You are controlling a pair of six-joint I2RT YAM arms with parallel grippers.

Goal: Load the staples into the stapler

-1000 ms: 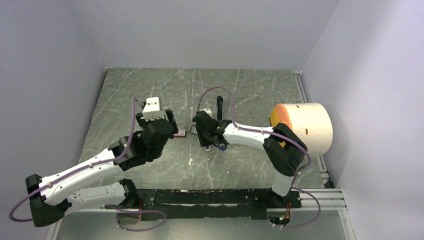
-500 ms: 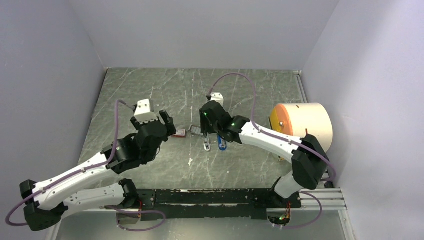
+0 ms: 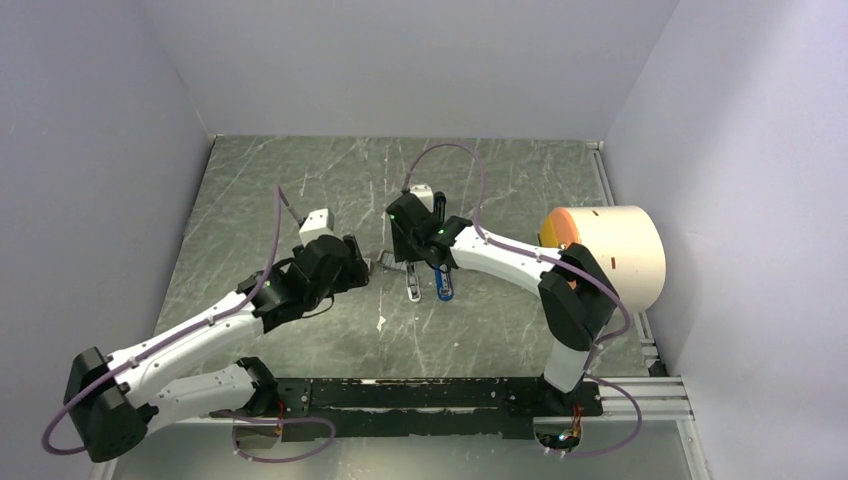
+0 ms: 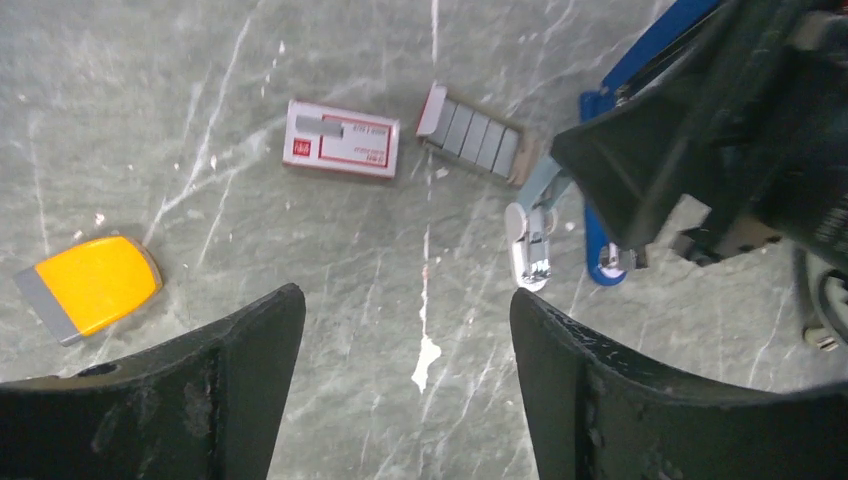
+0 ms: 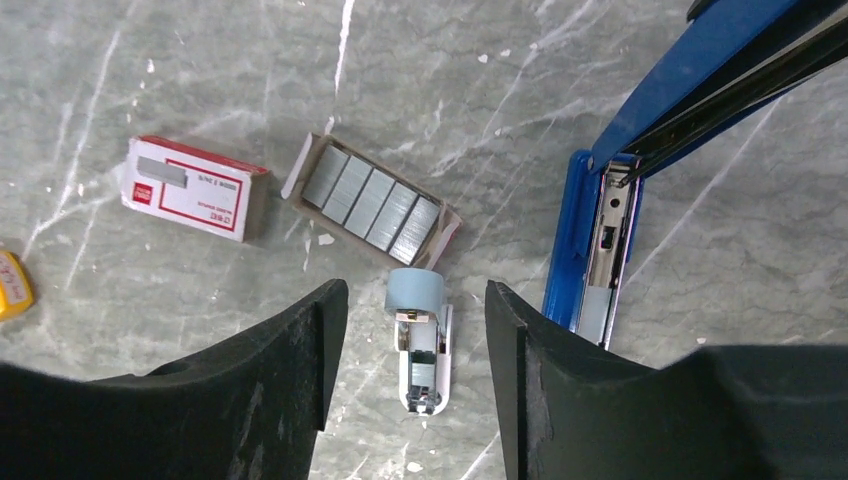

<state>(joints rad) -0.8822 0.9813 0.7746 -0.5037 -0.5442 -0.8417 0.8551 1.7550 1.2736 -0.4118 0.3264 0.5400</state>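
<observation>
The slim blue stapler (image 5: 575,230) lies open near the middle of the table, and its metal inner rail (image 5: 605,250) is bare. The short silvery staples (image 5: 372,203) sit in a small brown tray (image 5: 300,172) just left of it, beside the red-and-white box (image 5: 195,188). The right gripper (image 5: 415,300) and the left gripper (image 4: 405,310) both have their jaws apart and hold nothing. I think the right one should come down on one strip only, pinch it softly and lift it straight, so it does not break.

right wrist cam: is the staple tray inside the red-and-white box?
No, the tray holding the staples lies fully outside the red-and-white box, beside it with a gap between them.
</observation>
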